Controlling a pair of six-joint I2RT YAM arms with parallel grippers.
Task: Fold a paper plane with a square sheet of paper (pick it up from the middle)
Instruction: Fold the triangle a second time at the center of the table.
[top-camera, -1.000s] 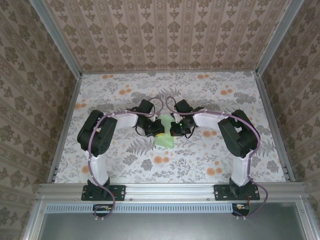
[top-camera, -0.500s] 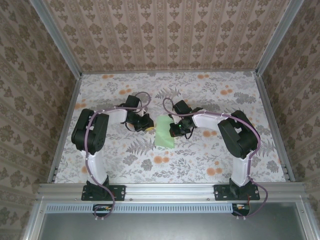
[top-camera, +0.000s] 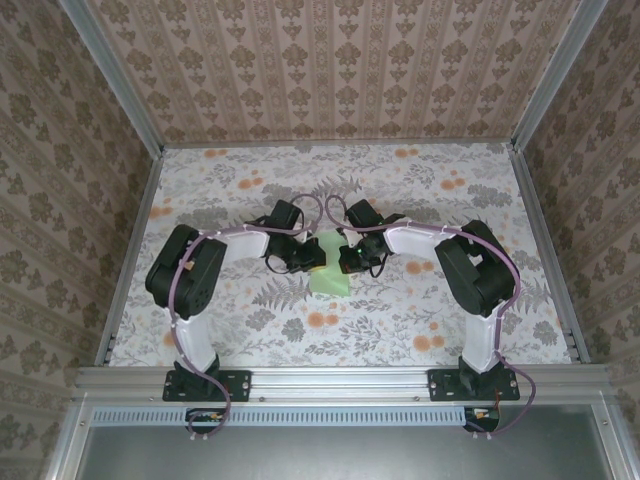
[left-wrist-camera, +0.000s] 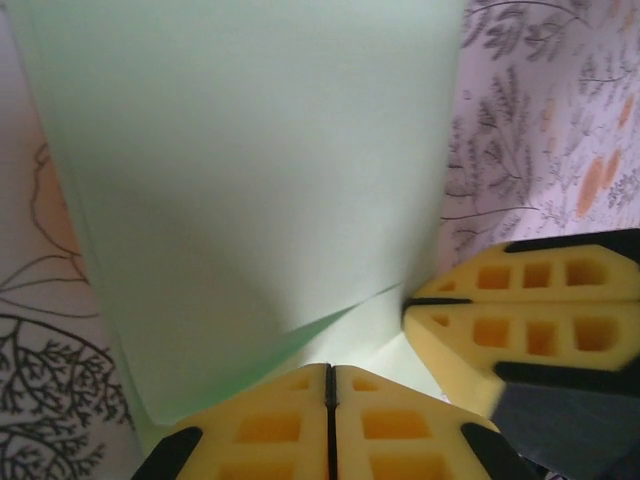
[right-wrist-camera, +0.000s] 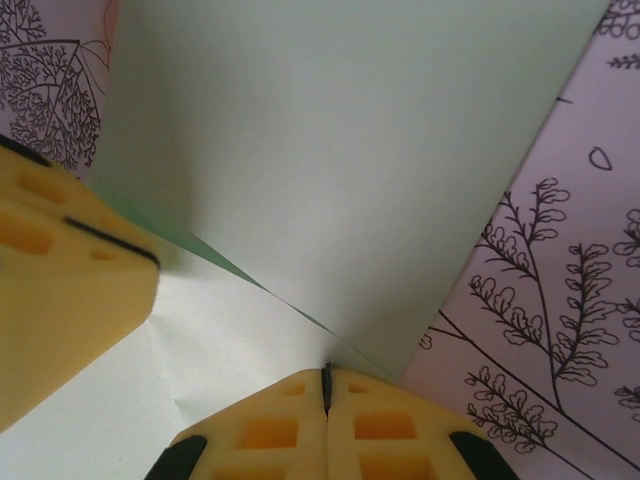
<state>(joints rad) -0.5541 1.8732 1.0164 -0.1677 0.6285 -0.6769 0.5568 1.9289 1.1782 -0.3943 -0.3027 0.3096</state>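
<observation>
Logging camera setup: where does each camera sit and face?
Top external: above, behind the robot, looking down on the floral tablecloth, left arm and right arm.
Left wrist: on the left arm, looking down past the shut left hand onto green paper.
Right wrist: mirrored, past the shut right hand.
Shared: the paper; each wrist view catches the other hand.

Top view bright, even, sharp; soft shadows. Wrist views close: near jaws blurred, paper (left-wrist-camera: 250, 180) softly shaded.

Overhead, I see left gripper (top-camera: 314, 257) and right gripper (top-camera: 349, 258) covering the sheet of paper (top-camera: 329, 283) up top; creases probably too small to read (wrist views crop its far edge).
</observation>
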